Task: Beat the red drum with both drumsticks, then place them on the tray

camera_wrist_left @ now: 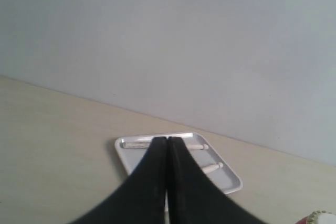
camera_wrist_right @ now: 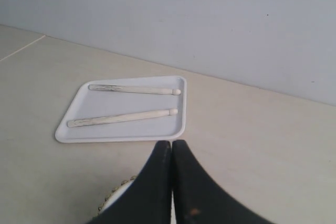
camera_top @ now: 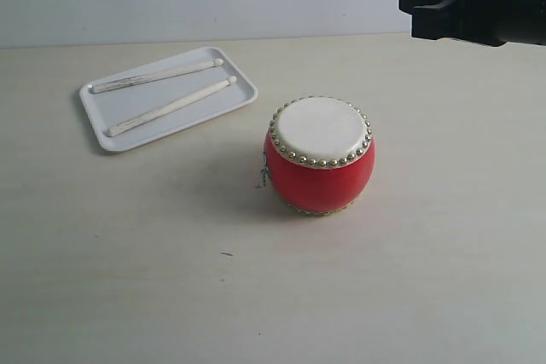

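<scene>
Drumsticks (camera_top: pixel 171 106): both lying in white tray (camera_top: pixel 183 84)
Red drum (camera_top: pixel 320 178): upright, near the tray
Left claw (camera_wrist_left: pixel 167 140): pinched closed, empty
Right claw (camera_wrist_right: pixel 171 143): closed too, empty

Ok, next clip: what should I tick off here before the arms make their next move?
1. Far drumstick and near drumstick both lie flat inside the tray, not crossed: ok.
2. Drum upright on the table, skin up, nothing on it: ok.
3. Drum stands apart from the tray: ok.
4. Left gripper empty: ok. Open for a pickup: not ok, jaws shut.
5. Right gripper empty: ok. Open for a pickup: not ok, jaws shut.
6. Drum already beaten: cannot tell.
</scene>
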